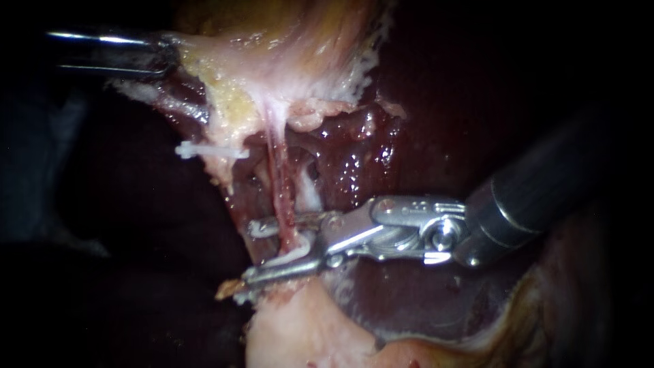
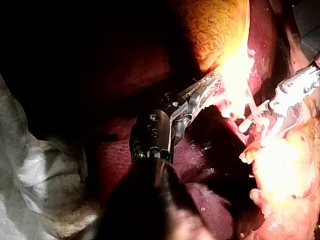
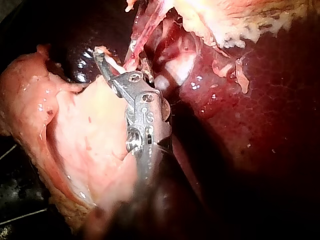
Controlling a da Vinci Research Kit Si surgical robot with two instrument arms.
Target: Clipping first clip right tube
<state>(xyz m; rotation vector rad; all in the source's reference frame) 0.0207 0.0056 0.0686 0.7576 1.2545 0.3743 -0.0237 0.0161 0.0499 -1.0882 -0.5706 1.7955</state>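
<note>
1. Right instrument (image 1: 251, 252): the shaft comes in from the right and its pincer is open. The two jaws stand apart with a clear gap, one on each side of the right tube (image 1: 278, 184).
2. The right tube is a thin pink-red strand. It runs down from the gallbladder (image 1: 286, 41), crosses the gap between the jaws and is stretched taut. No clip shows on it yet.
3. A pale sliver lies along the inner face of the lower jaw. I cannot tell whether it is the loaded clip.
4. A white clip (image 1: 204, 151) sits on the tissue to the left, well apart from the right instrument.
5. Left instrument (image 2: 212, 86): its pincer is closed on the pale edge of the gallbladder and holds it up and away.
6. Glistening dark red liver (image 1: 354, 150) lies behind the tube. Pale fatty tissue (image 1: 300, 327) lies below the lower jaw.
7. Step in hand, as I judge it: the pincer is placed around the tube and the squeeze is not yet made.
8. The next move calls for:
   - the full width of the tube inside the bite;
   - both jaw tips seen past the tube;
   - the pale strand (image 1: 308, 187) just beside it left out;
   - a square closure while the left instrument holds tension.
</note>
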